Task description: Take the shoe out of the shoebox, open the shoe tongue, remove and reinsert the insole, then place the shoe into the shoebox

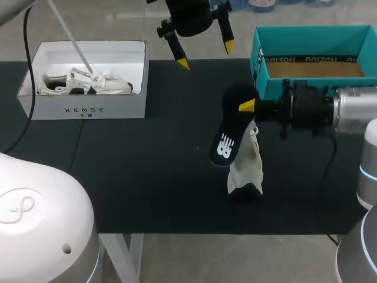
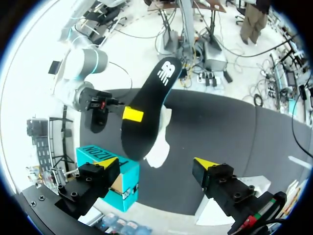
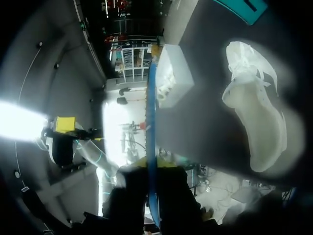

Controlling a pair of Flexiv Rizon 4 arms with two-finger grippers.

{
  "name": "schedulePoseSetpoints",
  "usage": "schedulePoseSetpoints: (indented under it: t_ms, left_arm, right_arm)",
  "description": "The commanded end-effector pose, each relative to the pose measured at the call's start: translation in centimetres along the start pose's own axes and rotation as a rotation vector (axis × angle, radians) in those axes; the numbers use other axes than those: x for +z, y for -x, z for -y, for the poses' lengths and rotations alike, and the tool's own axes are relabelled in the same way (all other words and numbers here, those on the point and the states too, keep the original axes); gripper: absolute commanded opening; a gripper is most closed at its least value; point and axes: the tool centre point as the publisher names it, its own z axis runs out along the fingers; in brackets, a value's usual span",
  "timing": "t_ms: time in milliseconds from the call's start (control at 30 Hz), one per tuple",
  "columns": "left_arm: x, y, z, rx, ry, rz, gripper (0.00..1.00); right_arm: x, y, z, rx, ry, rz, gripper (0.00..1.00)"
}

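1. Left gripper (image 1: pixel 206 53) hangs with its fingers spread and empty above the back edge of the worktop (image 1: pixel 147 177), to the right of the white box (image 1: pixel 88 109) at the back-left corner. Bring it down to the shoe first, since you need it to pin the shoe before anything goes in.
2. The insole (image 1: pixel 227 132) hangs in the air right of the worktop's middle, logo end lowest, just over the shoe. You cannot tell whether the two touch. Lead with that low end and keep it flat to the shoe's floor, not twisted.
3. The shoe (image 1: pixel 247 171) lies pale and limp on the worktop toward the front edge, under the insole. It will likely collapse if pushed, so hold the collar open and the tongue back.
4. Your right gripper (image 1: pixel 250 106) comes in from the right edge and is clamped on the insole's upper part. Feed slowly, let go only once most of the length is seated, then press the last part home.
5. The teal shoebox (image 1: pixel 312 34) stands open at the back-right corner, ready for the shoe.
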Motion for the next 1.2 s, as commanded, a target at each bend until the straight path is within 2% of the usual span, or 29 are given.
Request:
schedulePoseSetpoints:
  t_ms: [33, 100, 267, 333, 1033, 1067, 1200]
  left_arm:
    - [0.0, -0.1, 0.0, 0.001, 0.003, -0.002, 1.00]
    - [0.0, -0.1, 0.0, 0.001, 0.003, -0.002, 1.00]
    - [0.0, -0.1, 0.0, 0.001, 0.003, -0.002, 1.00]
    - [0.0, -0.1, 0.0, 0.001, 0.003, -0.002, 1.00]
    - [0.0, -0.1, 0.0, 0.001, 0.003, -0.002, 1.00]
    - [0.2, -0.3, 0.5, 0.002, 0.008, -0.003, 1.00]
    - [0.3, -1.4, 2.2, 0.006, 0.038, 0.167, 1.00]
  right_arm:
    - [0.2, 0.1, -2.3, 0.020, -0.118, -0.015, 0.00]
    - [0.0, 0.2, -2.8, 0.037, -0.180, -0.026, 0.00]
    - [-0.6, 0.3, -3.3, 0.028, -0.229, 0.014, 0.00]
    - [-1.0, 0.2, -3.2, 0.013, -0.216, 0.057, 0.00]
    - [-1.2, 0.0, -3.2, -0.001, -0.212, 0.050, 0.00]
    - [-1.2, 0.0, -3.2, -0.001, -0.212, 0.050, 0.00]
    - [-1.2, 0.0, -3.2, -0.001, -0.212, 0.050, 0.00]
